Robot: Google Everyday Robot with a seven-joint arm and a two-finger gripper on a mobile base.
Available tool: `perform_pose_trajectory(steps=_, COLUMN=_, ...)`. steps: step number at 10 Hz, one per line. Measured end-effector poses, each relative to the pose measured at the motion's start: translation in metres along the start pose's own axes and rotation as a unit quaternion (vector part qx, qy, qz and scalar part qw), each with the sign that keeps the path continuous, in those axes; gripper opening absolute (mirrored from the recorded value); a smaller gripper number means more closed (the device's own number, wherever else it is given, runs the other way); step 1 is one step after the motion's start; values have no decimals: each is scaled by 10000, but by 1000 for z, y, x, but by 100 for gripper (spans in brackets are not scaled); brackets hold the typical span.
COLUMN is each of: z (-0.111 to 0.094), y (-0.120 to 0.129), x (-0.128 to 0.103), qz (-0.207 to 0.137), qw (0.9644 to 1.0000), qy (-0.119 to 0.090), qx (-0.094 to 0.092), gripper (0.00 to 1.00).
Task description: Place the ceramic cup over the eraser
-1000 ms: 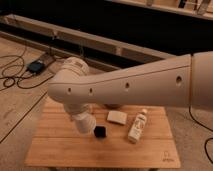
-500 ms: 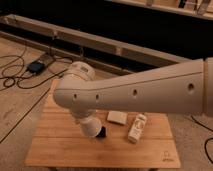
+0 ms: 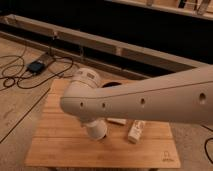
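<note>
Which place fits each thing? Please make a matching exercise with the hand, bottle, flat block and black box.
1 hand
2 bottle
3 flat block
4 black box

A on the table, under the hand
B on the table, beyond the flat block from the hand
C under the arm, over the table
D between hand and bottle

Pairs: 1-C, 2-B, 3-D, 4-A

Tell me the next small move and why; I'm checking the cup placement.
Probably ease the wrist slightly lower, then release. It hangs well above the wooden table, left of the flat white block and labelled bottle; the gripper is hidden beneath it, shut, and neither cup nor eraser shows.
</note>
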Motion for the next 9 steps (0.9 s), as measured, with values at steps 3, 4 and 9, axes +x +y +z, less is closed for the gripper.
perform_pose_trajectory(steps=3, z=9, y=-10, x=1, qz=87, qw=9997, qy=-197, qx=90, gripper=0)
perform_pose_trajectory(steps=4, z=12, y=-12, x=0, qz=112, qw=9995, qy=-264, qx=97, gripper=0)
perform_pose_trajectory(steps=9, z=40, y=-9, x=9, qz=205, qw=9992, qy=-319, qx=-106, gripper=13)
